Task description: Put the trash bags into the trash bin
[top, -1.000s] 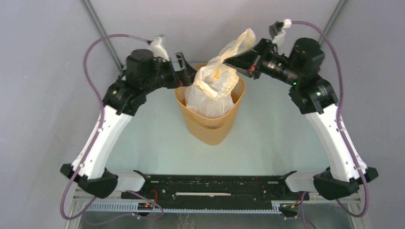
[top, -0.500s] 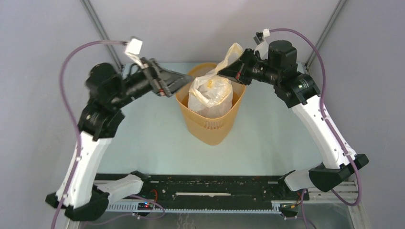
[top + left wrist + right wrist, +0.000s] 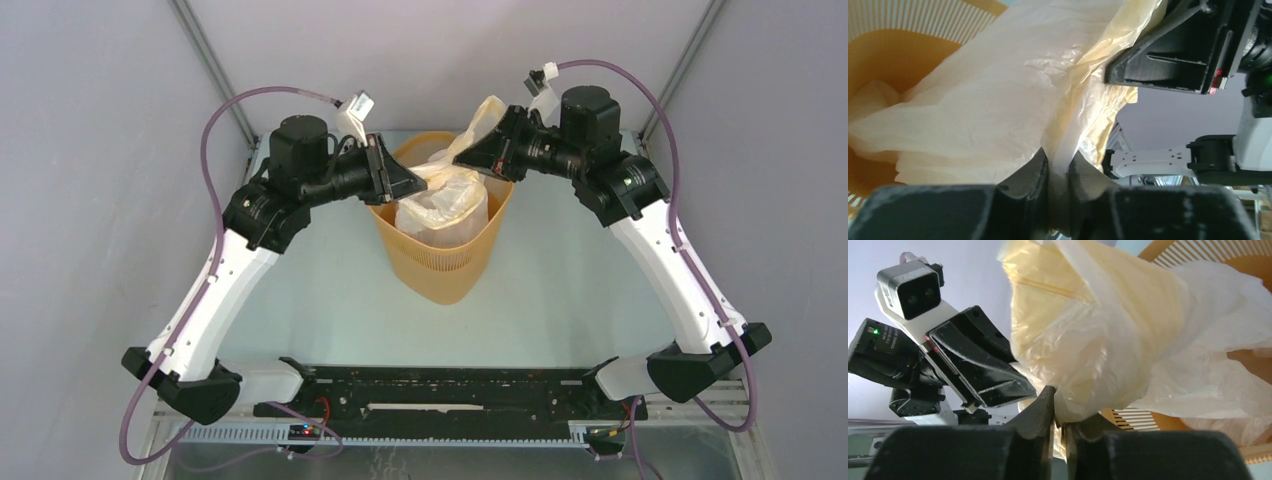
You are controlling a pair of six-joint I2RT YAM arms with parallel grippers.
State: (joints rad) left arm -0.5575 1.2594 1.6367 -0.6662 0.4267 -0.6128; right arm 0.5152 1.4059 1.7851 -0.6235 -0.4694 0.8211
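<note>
The left gripper (image 3: 405,182), wide open beside the trash bin (image 3: 440,270) a second ago and then swung out to the left, now sits at the bin's left rim with its jaws pinched on a fold of the trash bag (image 3: 447,200). The right gripper (image 3: 463,158) is down from high on the right to the far right rim, and the bag, earlier standing tall above the mouth, slumps lower inside

The floor of the trash bin (image 3: 440,270) lies hidden under the trash bags (image 3: 440,205). Both wrist views crop the bin.
</note>
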